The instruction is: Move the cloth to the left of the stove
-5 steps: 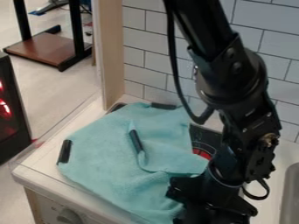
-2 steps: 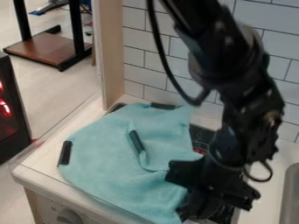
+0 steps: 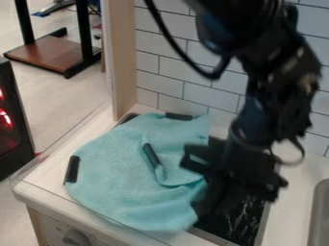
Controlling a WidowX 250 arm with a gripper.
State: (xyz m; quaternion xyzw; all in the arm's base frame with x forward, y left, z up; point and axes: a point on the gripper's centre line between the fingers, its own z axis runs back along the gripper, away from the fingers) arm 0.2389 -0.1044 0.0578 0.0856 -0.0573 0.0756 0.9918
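My gripper [image 3: 202, 210] is over the front part of the stove, at the cloth's lower right edge, and is shut on that edge; its tips are blurred. The light blue cloth [image 3: 116, 178] lies spread over the left part of the stove and the counter beside it, with a raised fold near its middle. Its front right edge is lifted and blurred. The stove's black top [image 3: 241, 226] shows below and to the right of the gripper, and the cloth hides much of its left side.
Black strips stick out around the cloth, one at its left edge [image 3: 72, 169] and one at its back edge [image 3: 179, 116]. A wooden post [image 3: 123, 62] and a tiled wall [image 3: 157, 65] stand behind. A sink [image 3: 319, 218] is at the right edge, and a knob [image 3: 76, 238] sits on the front panel.
The gripper has risen. The cloth's lower right part has come up and left with it, baring more of the stove's front right.
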